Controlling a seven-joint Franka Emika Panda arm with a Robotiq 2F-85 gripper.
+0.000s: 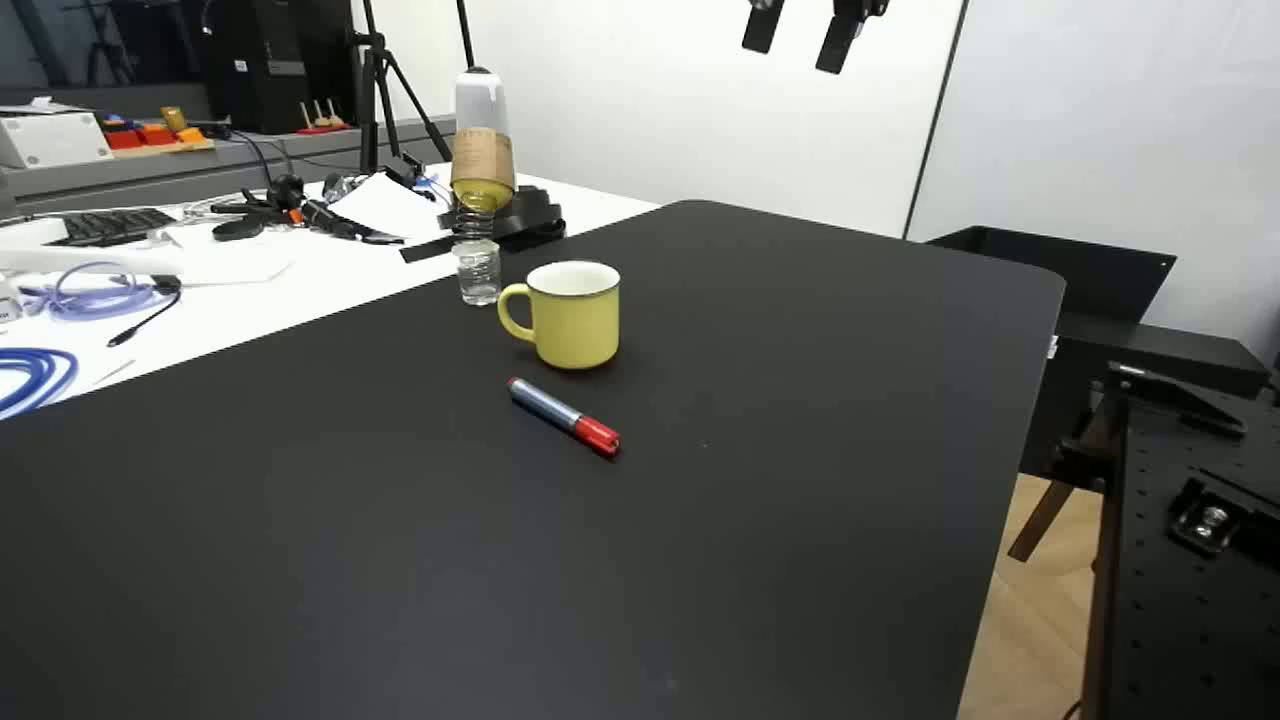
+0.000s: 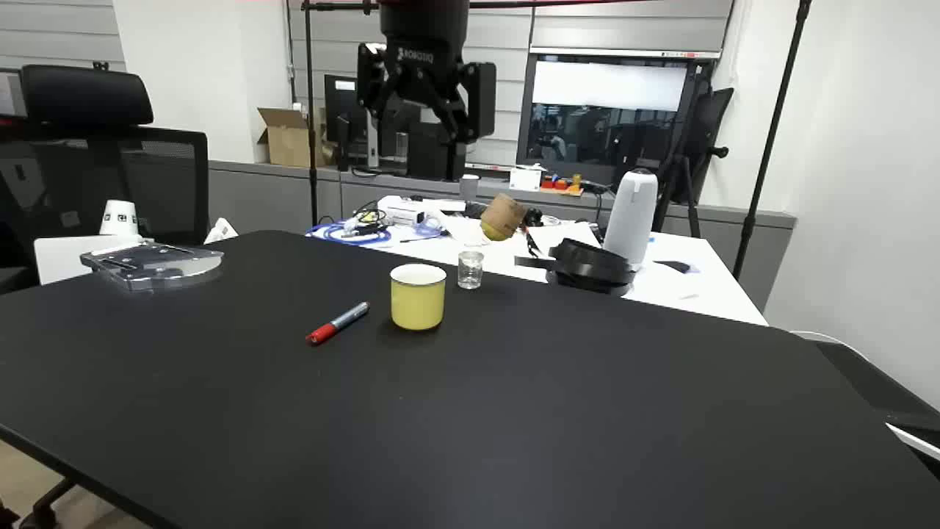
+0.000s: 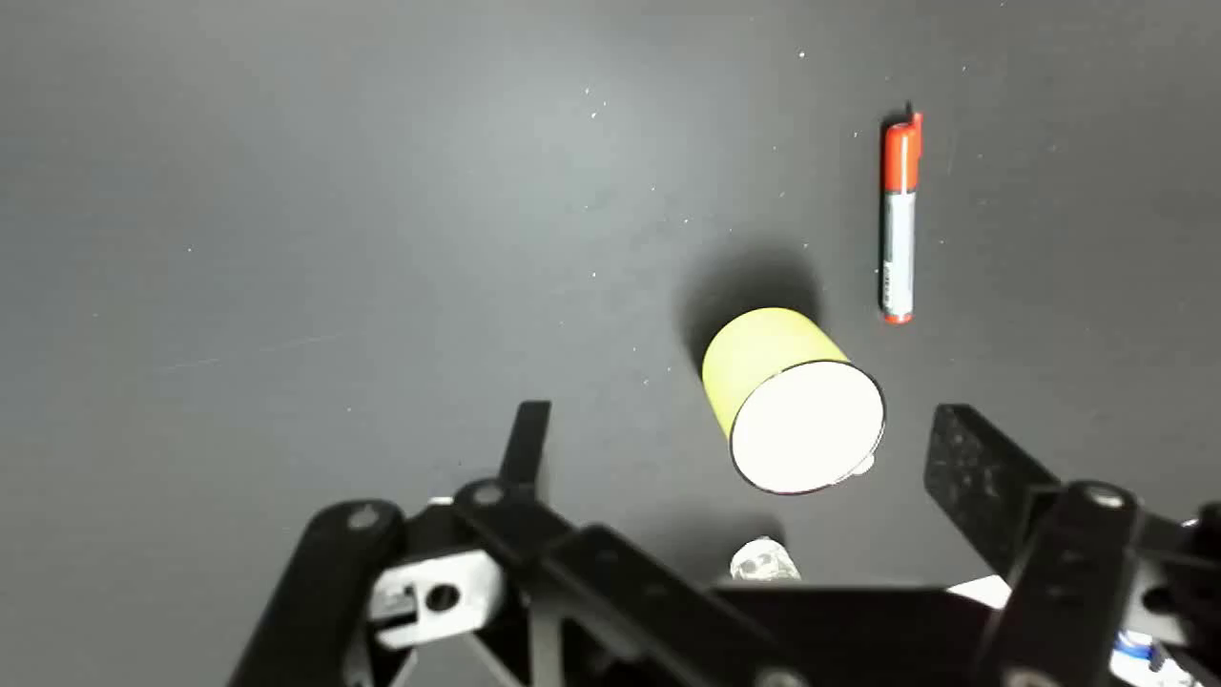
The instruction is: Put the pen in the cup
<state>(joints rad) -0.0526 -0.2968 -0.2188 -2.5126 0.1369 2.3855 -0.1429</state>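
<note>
The pen (image 1: 560, 412) is a slim marker with a grey-blue barrel and a red cap. It lies flat on the black table beside the cup, not touching it, and also shows in an exterior view (image 2: 338, 323) and the wrist view (image 3: 900, 224). The cup (image 1: 575, 325) is a yellow-green mug standing upright, white inside; it shows in an exterior view (image 2: 417, 301) and the wrist view (image 3: 763, 353). My gripper (image 1: 797, 55) is open and empty, high above the table. In the wrist view, the gripper's fingers (image 3: 744, 408) stand wide apart, with the cup seen far below between them.
A small clear glass jar (image 1: 478, 272) stands close to the cup, near the table's edge; it also shows in an exterior view (image 2: 470, 270). A clear plastic piece (image 2: 154, 263) lies at the table's far end. A white side table (image 2: 701, 279) with cables adjoins the black table (image 2: 558, 426).
</note>
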